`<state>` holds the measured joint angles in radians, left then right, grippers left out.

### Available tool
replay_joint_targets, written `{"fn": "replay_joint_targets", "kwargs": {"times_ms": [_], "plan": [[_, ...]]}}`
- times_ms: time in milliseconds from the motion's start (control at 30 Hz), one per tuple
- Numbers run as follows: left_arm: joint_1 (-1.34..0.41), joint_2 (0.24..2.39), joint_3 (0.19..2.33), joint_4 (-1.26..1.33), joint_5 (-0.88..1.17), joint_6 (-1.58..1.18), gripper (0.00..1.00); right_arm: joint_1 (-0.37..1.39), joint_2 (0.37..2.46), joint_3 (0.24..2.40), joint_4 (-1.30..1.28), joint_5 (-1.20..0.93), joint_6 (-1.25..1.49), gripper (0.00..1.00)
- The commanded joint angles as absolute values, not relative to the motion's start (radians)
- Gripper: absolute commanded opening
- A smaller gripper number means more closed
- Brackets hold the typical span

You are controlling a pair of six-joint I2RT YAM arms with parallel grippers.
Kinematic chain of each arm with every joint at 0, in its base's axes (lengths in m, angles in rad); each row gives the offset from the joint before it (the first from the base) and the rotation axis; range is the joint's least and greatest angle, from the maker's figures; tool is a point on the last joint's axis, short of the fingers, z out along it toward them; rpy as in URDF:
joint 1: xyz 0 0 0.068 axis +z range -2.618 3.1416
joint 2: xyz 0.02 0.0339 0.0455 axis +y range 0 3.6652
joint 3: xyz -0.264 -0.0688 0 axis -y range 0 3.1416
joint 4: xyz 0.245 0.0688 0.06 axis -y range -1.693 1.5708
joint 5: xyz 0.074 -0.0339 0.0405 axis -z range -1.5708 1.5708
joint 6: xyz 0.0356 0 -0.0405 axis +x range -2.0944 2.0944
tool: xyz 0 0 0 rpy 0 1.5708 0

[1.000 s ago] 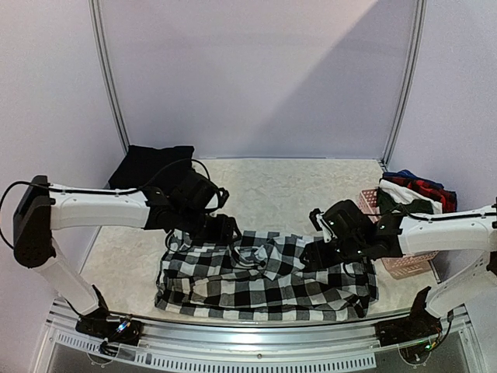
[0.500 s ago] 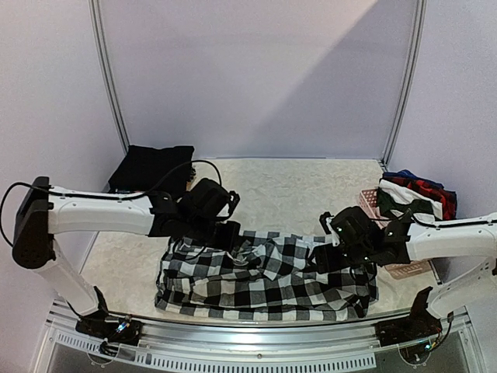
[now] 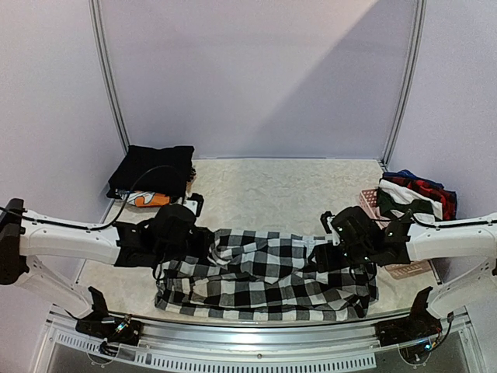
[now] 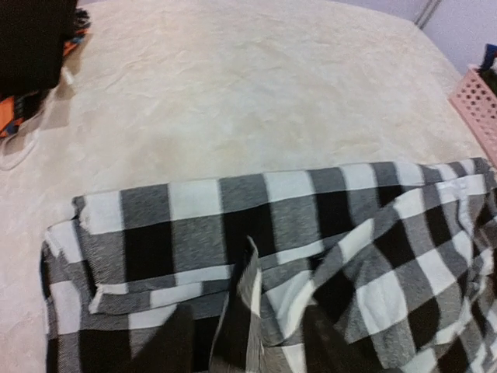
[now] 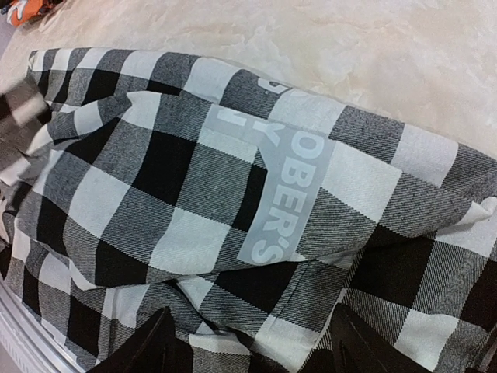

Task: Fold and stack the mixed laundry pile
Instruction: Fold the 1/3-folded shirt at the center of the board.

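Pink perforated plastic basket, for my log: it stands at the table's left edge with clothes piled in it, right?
No, not left: the top external view shows the pink perforated plastic basket at the table's right edge, with clothes piled in it.

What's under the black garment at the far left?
Beneath the black garment, an orange printed piece pokes out at the near edge. The rest of it, and anything else below, is covered.

Your top view looks down from high at the near edge, across the table [image 3: 295, 183] to the back wall [image 3: 256, 78]. Your left wrist view hangs close over the checked garment [image 4: 311, 256], facing the far side. Your right wrist view, even closer, faces left across that same cloth.
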<state>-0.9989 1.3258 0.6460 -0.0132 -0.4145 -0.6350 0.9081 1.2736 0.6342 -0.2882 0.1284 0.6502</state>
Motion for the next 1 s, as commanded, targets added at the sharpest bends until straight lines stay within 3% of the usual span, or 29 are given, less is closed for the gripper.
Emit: {"fn": "replay_joint_targets", "kwargs": {"times_ms": [0,100,267,400,533,967], "plan": [[-1.008,1.268,0.559,0.012,-0.653,-0.760,0.66,0.900,1.299,0.644,-0.273,0.121,0.658,0.69],[-1.008,1.168,0.498,-0.045,-0.721,-0.806,0.76,0.900,1.302,0.646,-0.273,0.114,0.655,0.69],[-0.991,1.103,0.571,-0.181,-0.591,-0.678,0.76,0.900,1.291,0.653,-0.283,0.111,0.651,0.69],[-0.918,1.184,0.697,-0.372,-0.327,-0.619,0.71,0.900,1.286,0.653,-0.281,0.102,0.649,0.69],[-0.874,1.285,0.734,-0.449,-0.242,-0.618,0.63,0.900,1.295,0.652,-0.267,0.088,0.650,0.69],[-0.822,1.554,0.730,-0.328,-0.059,-0.634,0.50,0.900,1.324,0.650,-0.255,0.077,0.644,0.68]]}}
